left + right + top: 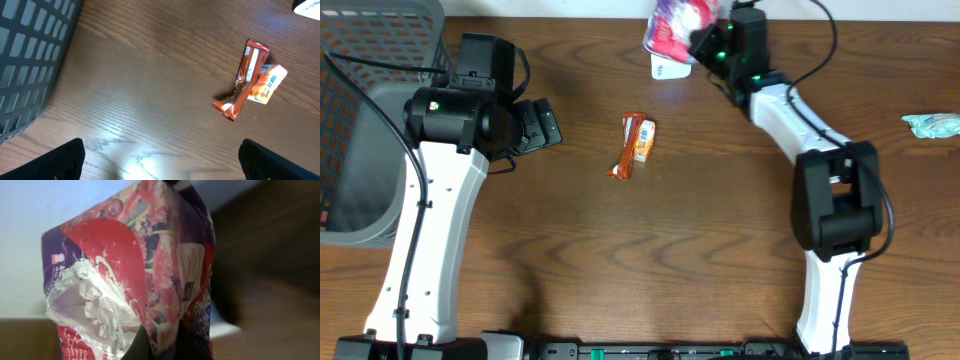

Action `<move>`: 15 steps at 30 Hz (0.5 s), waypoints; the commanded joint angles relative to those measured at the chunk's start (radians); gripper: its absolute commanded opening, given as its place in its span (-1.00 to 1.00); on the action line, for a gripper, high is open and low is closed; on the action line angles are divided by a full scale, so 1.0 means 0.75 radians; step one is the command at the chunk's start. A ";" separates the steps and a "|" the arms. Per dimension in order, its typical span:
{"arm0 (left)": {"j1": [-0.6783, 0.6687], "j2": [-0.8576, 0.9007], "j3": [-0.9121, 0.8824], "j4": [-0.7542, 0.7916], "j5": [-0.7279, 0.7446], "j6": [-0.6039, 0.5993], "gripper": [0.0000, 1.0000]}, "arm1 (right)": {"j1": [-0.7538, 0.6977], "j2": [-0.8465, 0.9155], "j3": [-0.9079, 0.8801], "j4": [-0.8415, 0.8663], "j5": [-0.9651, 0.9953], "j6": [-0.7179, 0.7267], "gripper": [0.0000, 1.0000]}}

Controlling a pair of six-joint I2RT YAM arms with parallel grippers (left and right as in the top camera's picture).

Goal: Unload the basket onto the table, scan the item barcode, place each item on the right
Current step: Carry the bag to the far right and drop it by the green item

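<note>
The right gripper (706, 44) is pinching a crinkled pink-and-purple bag (672, 24) tight between its fingers, holding it at the far edge of the table (720, 230) over a white object (669, 69). The left gripper (551, 123) is hovering near the grey basket (378, 60), fingers spread wide and gripping nothing. Two orange snack wrappers (633, 146) are lying together mid-table.

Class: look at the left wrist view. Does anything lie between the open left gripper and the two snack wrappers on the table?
Nothing visible. Only bare wooden table lies between the left gripper and the two snack wrappers. The grey basket sits off to the other side.
</note>
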 commanded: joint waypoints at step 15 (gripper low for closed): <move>0.005 -0.012 -0.001 -0.004 -0.012 0.007 0.96 | -0.823 -0.252 0.043 -0.975 0.030 -0.111 -0.98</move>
